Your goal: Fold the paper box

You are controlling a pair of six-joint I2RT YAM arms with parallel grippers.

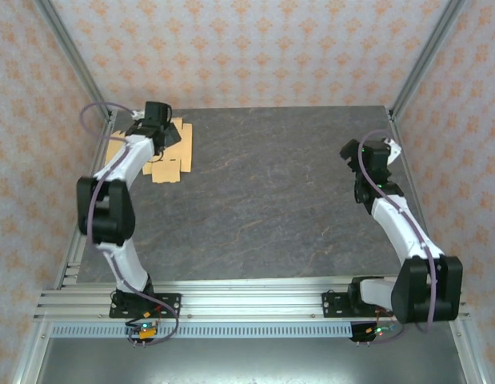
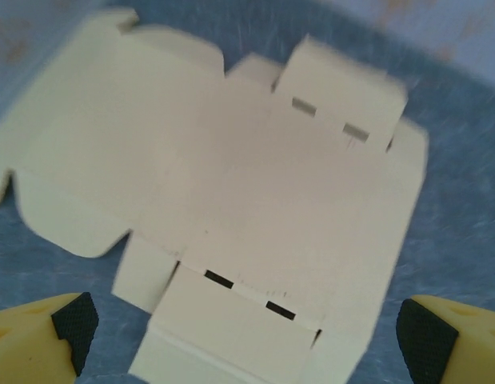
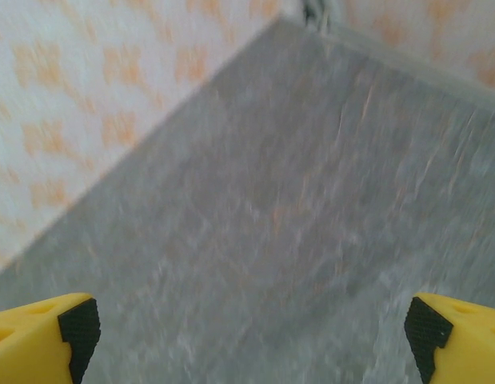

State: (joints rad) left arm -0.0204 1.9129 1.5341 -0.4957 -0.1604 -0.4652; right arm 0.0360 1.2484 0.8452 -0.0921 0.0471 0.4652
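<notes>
The paper box lies as a flat tan die-cut sheet at the far left of the table, partly hidden under my left arm. In the left wrist view the paper box spreads out flat, with tabs, flaps and small slots. My left gripper hovers over it. The left gripper is open, its black-padded fingertips wide apart above the sheet's near flap, holding nothing. At the far right of the table my right gripper hangs; this right gripper is open over bare tabletop.
The dark grey table is walled by patterned panels at the back and sides, with metal corner posts. An aluminium rail carries both arm bases at the near edge.
</notes>
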